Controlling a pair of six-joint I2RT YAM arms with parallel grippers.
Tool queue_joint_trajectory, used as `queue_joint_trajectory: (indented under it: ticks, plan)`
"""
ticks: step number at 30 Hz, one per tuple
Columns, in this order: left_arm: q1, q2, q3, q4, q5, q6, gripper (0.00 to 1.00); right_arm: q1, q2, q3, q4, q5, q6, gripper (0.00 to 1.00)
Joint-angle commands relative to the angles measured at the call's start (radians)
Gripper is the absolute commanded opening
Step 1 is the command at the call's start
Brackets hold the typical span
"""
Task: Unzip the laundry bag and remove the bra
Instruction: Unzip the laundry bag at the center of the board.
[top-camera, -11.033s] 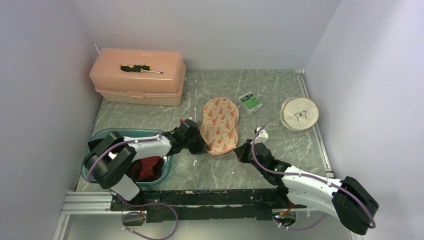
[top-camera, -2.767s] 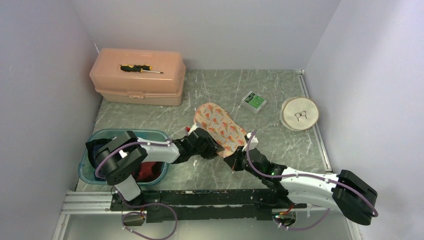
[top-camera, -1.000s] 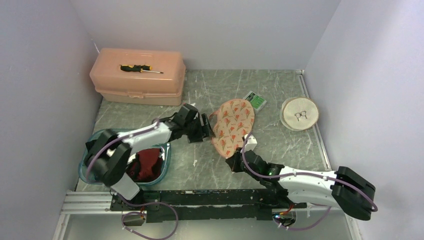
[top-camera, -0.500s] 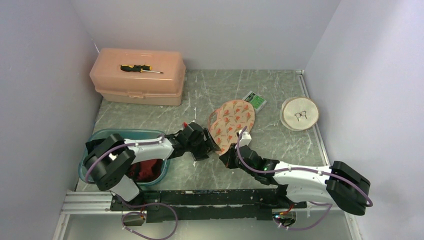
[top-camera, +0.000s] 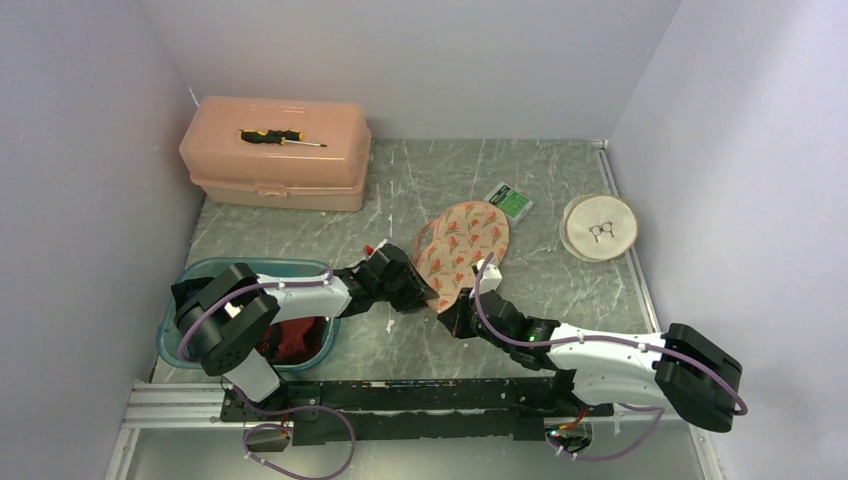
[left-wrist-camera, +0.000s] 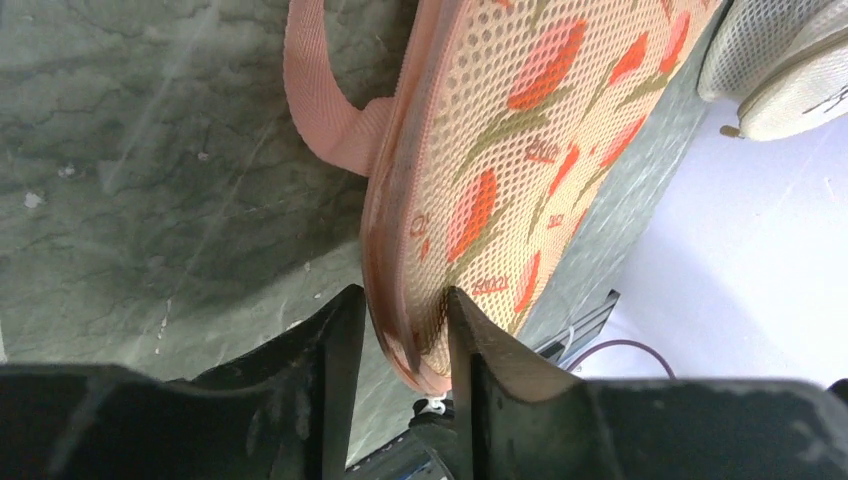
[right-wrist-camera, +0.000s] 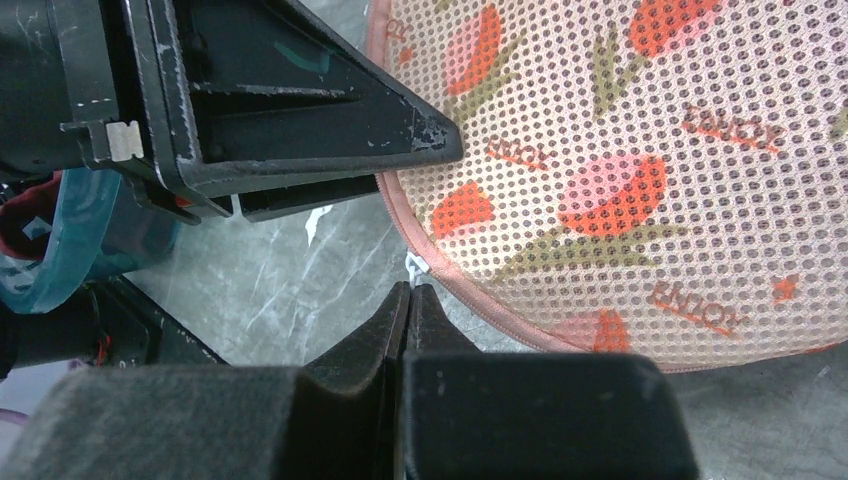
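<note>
**Top view.** Your peach mesh laundry bag printed with orange tulips (top-camera: 465, 238) lies flat on the green marbled tabletop (top-camera: 560, 170), with its near tip pointing between the two arms. Your left gripper (top-camera: 428, 298) and right gripper (top-camera: 446, 314) meet at that tip. I judge that one is there to anchor the bag and the other to work the zip. Red fabric (top-camera: 300, 335), which I take for the bra, sits in the teal plastic basin (top-camera: 200, 268). It is partly hidden under the left arm and well apart from the bag.

**Left wrist view.** The jaws straddle the bag's piped rim and are closing on it. The coming hold looks meant to steady the bag against a pull.

**Right wrist view.** The jaws are pressed together, with a small white zipper tab (right-wrist-camera: 415, 266) at their very tip. You cannot tell from here whether the tab is caught between them, nor whether the zip stands open.
</note>
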Motion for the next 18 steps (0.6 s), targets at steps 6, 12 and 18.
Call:
queue_joint_trajectory:
  ticks: [6, 12, 18]
  plan:
    - [0.02, -0.015, 0.003, 0.006, -0.036, -0.001, 0.06, 0.006, -0.081, -0.033, -0.041, 0.016, 0.01, 0.0]
    - [0.04, -0.019, -0.005, 0.007, -0.029, 0.007, 0.03, 0.007, -0.183, -0.076, -0.126, 0.054, 0.031, 0.0]
    - [0.064, -0.052, 0.001, -0.029, -0.032, 0.056, 0.03, 0.006, -0.268, -0.1, -0.254, 0.131, 0.085, 0.0]
